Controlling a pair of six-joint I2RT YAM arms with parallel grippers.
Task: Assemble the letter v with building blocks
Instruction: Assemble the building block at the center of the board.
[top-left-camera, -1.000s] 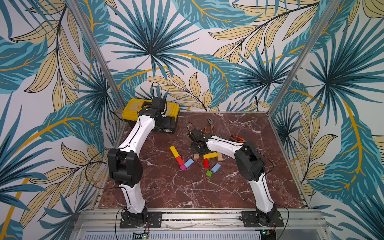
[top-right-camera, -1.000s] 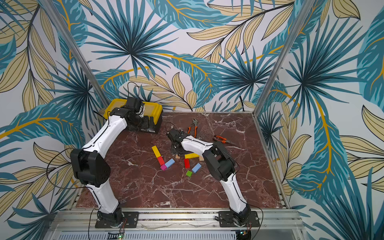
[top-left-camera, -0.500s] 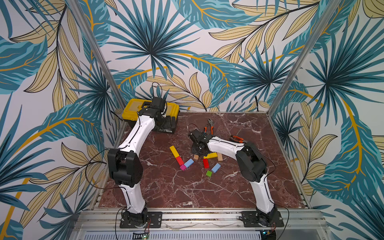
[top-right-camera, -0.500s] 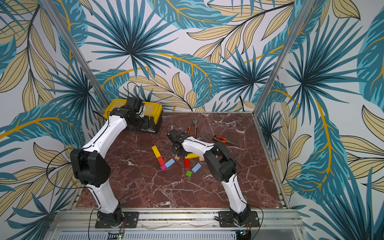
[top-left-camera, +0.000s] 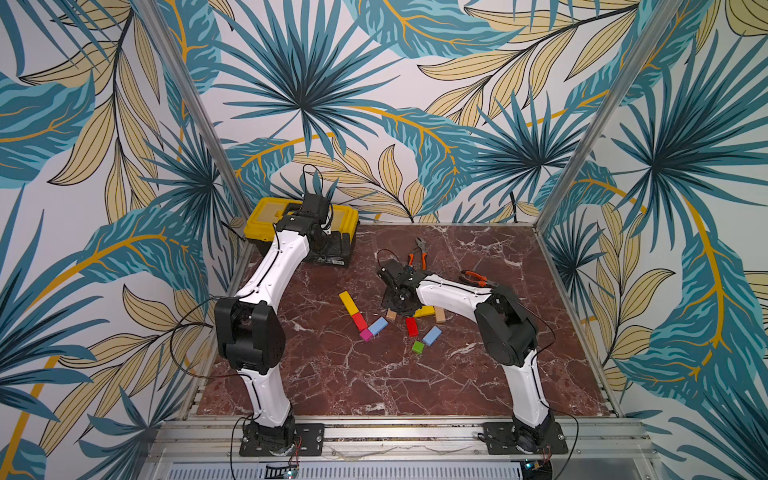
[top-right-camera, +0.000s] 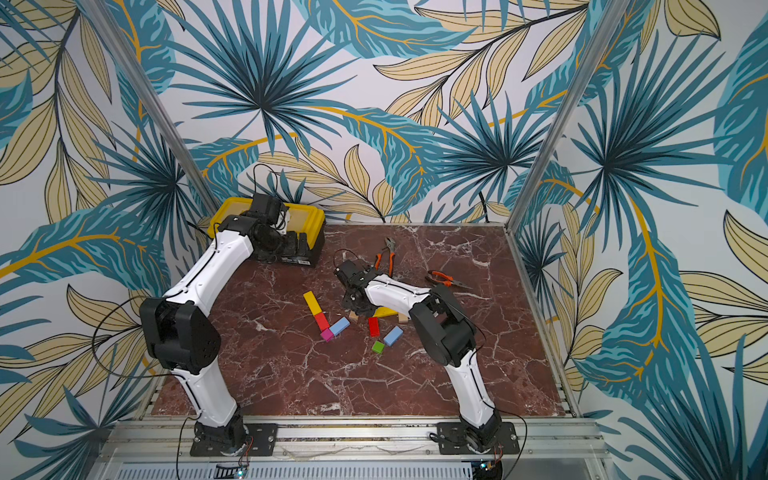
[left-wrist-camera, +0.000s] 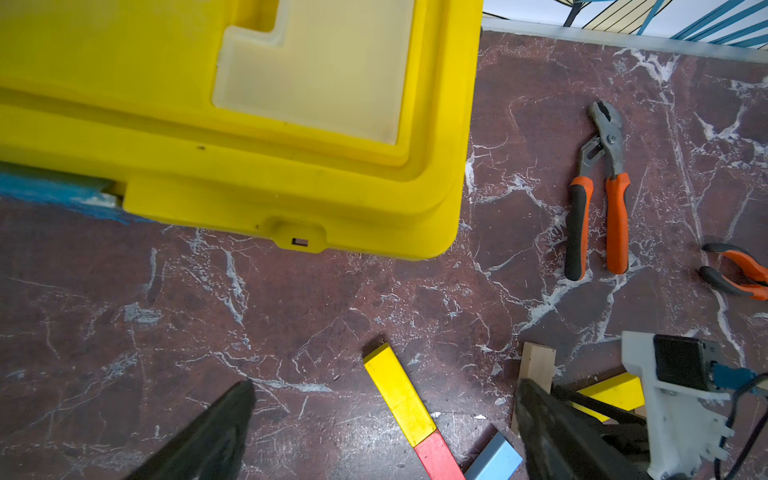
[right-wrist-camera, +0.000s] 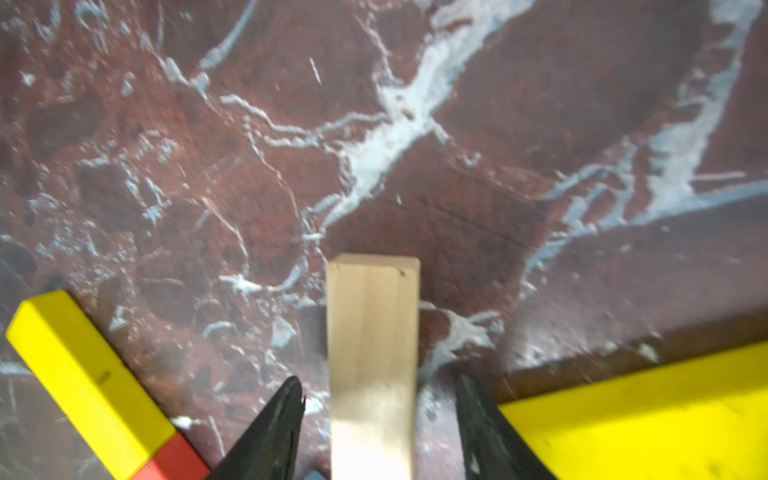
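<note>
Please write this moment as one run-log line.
right tool: open, astride plain-wood bar | left tool: open, near yellow toolbox

Four blocks are laid flat as a partial V so far. A long yellow bar is butted end to end with a short red block. A tiny magenta cube is tucked in at the point, and a light-blue block is angled up from it. A plain-wood bar is lined up just past the light-blue block, though contact can't be made out. Nearby, a second yellow bar, a second wood bar, a second red block, a second light-blue block and a green cube are scattered loose.
</note>
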